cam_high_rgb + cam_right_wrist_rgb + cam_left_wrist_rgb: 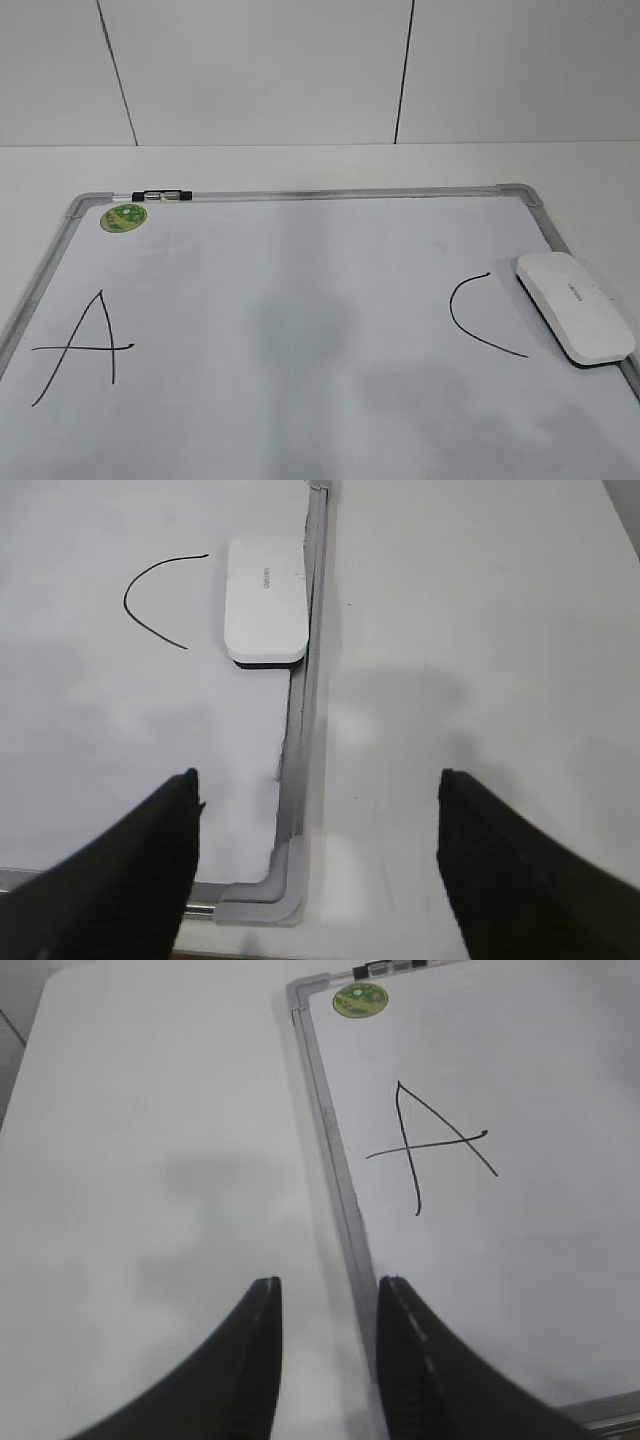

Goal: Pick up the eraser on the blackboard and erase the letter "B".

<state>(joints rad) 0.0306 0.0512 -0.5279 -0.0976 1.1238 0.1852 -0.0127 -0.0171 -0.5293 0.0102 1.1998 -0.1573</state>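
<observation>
The white eraser (575,307) lies flat on the whiteboard (300,195) against its right frame, just right of the "C" (475,315). The "A" (85,345) is at the board's left. No "B" shows; the board between "A" and "C" carries only faint grey shading. My left gripper (330,1285) is open with nothing in it, over the board's left frame (335,1160), near the "A" (425,1140). My right gripper (318,778) is wide open with nothing in it, over the board's near right corner (305,710), short of the eraser (265,600). Neither gripper shows in the exterior view.
A small black-and-silver marker (163,195) lies on the board's top frame beside the round green sticker (123,216). The board lies on a white table (580,170) with a white panelled wall behind. White table surface flanks the board on both sides.
</observation>
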